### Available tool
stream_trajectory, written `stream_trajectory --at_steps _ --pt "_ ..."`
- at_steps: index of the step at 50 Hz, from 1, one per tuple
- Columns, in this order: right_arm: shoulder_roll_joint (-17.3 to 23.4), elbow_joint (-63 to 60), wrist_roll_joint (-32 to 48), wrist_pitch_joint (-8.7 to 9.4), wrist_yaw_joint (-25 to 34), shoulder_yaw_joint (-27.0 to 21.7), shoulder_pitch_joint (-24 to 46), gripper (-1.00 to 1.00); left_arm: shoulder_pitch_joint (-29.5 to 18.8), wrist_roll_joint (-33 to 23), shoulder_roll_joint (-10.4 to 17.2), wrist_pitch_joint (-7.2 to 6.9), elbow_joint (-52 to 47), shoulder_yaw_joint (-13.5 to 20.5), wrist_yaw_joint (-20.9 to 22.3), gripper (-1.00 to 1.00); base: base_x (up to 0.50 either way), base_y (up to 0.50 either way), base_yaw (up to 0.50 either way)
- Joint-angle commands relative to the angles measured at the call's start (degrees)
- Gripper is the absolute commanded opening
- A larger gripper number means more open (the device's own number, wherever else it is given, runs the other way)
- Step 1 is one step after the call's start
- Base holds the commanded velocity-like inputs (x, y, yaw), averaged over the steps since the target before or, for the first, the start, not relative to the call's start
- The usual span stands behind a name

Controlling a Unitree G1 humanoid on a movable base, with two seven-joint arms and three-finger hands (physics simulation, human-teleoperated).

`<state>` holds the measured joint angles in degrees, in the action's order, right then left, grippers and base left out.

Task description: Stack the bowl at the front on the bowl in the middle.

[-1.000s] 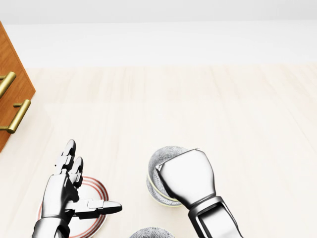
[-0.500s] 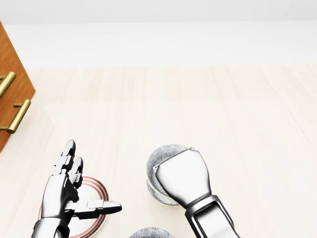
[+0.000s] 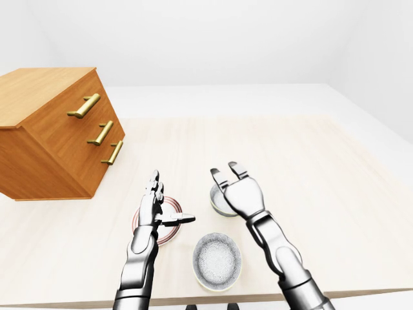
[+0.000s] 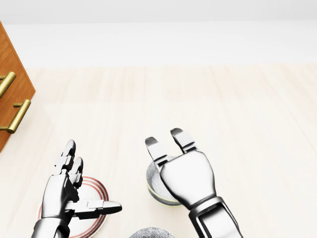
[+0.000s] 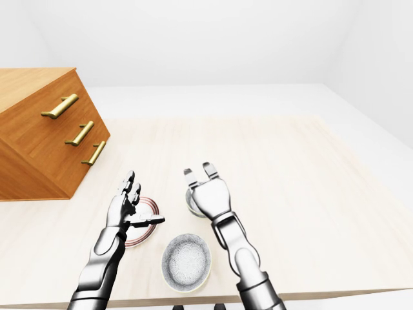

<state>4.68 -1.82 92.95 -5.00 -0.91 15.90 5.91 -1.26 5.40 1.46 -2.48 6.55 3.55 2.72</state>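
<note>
Three bowls stand on the pale wooden table (image 3: pixel 310 174). A grey speckled bowl (image 3: pixel 217 260) sits lowest in the left-eye view, near the table's bottom edge, with no hand on it. Above it is a pale-rimmed speckled bowl (image 4: pixel 153 190), mostly covered by my right hand (image 4: pixel 166 137). That hand is open, its fingers stretched upward and holding nothing. My left hand (image 4: pixel 92 176) is also open, thumb out to the right, above a red-ringed bowl (image 4: pixel 97 187).
A wooden chest of drawers (image 3: pixel 51 129) with brass handles stands at the table's left. The table's edge runs along the bottom of the left-eye view, just below the lowest bowl.
My right hand's fingers, curled down over the pale-rimmed bowl before, have uncurled and now point upward. The left hand and the other bowls have not moved, but the pale-rimmed bowl, tilted before, has settled level.
</note>
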Motion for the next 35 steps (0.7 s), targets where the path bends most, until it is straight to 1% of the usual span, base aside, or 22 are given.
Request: stream_trajectory --at_steps 1,4,8,10,11,14,15,16,18,21,25,28,31,32,33,35 --pt "0.1 -3.5 -3.7 0.00 3.7 -0.4 -1.7 1.00 0.0 -0.1 0.0 0.11 0.1 0.0 0.0 1.00 0.00 0.00 0.00" --pt "0.5 -4.9 -2.5 0.00 3.7 -0.3 -1.9 1.00 0.1 -0.1 0.0 -0.13 -0.2 0.0 0.0 1.00 0.00 0.00 0.00" --pt "0.6 -7.9 -2.9 0.00 5.4 -0.8 -2.3 1.00 0.1 -0.2 -0.1 0.08 0.0 -0.1 -0.1 1.00 0.00 0.00 0.00" --pt "0.7 -8.9 -3.3 0.00 6.2 -1.5 -2.1 1.00 0.2 -0.2 -0.1 -0.14 -0.4 -0.2 -0.1 1.00 0.00 0.00 0.00" --pt "0.8 -9.0 -3.5 0.00 6.5 -2.1 -1.8 1.00 0.1 -0.3 -0.1 0.29 0.2 -0.1 -0.1 1.00 0.00 0.00 0.00" --pt "0.9 -9.5 -3.8 0.00 7.2 -2.7 -1.6 1.00 0.1 -0.3 -0.1 0.14 0.0 -0.2 -0.2 1.00 0.00 0.00 0.00" --pt "0.8 -9.7 -4.1 0.00 7.6 -2.8 -1.6 1.00 0.1 -0.3 -0.1 0.53 0.4 -0.2 -0.1 1.00 0.00 0.00 0.00" --pt "0.8 -9.8 -4.1 0.00 7.7 -2.8 -1.6 1.00 0.1 -0.3 -0.1 0.57 0.4 -0.2 -0.1 1.00 0.00 0.00 0.00" --pt "0.7 -10.4 -4.6 0.00 8.6 -3.1 -1.4 1.00 0.2 -0.3 -0.1 0.50 0.2 -0.2 -0.1 1.00 0.00 0.00 0.00" --pt "0.8 -11.0 -4.9 0.00 9.2 -3.3 -1.4 1.00 0.4 -0.3 -0.1 -0.08 -0.5 -0.3 -0.2 1.00 0.00 0.00 0.00" --pt "1.0 -12.8 -6.7 0.00 12.0 -4.7 -0.7 1.00 0.4 -0.4 -0.1 0.45 0.0 -0.2 -0.1 1.00 0.00 0.00 0.00" --pt "1.1 -14.4 -8.9 0.00 14.6 -6.1 0.1 1.00 0.6 -0.3 -0.2 -0.20 -0.9 -0.3 -0.2 1.00 0.00 0.00 0.00" --pt "1.4 -15.7 -10.2 0.00 16.2 -7.0 0.2 1.00 0.5 -0.3 -0.2 -0.12 -0.7 -0.2 -0.2 1.00 0.00 0.00 0.00" --pt "1.7 -16.1 -10.9 0.00 16.7 -7.7 0.5 1.00 0.4 -0.3 -0.2 0.40 -0.1 -0.2 -0.1 1.00 0.00 0.00 0.00" --pt "1.7 -16.4 -11.4 0.00 17.4 -8.1 0.8 1.00 0.5 -0.3 -0.2 0.01 -0.6 -0.3 -0.2 1.00 0.00 0.00 0.00" --pt "1.9 -17.2 -12.0 0.00 18.2 -8.6 0.7 1.00 0.3 -0.4 -0.2 0.29 -0.1 -0.2 -0.2 1.00 0.00 0.00 0.00"
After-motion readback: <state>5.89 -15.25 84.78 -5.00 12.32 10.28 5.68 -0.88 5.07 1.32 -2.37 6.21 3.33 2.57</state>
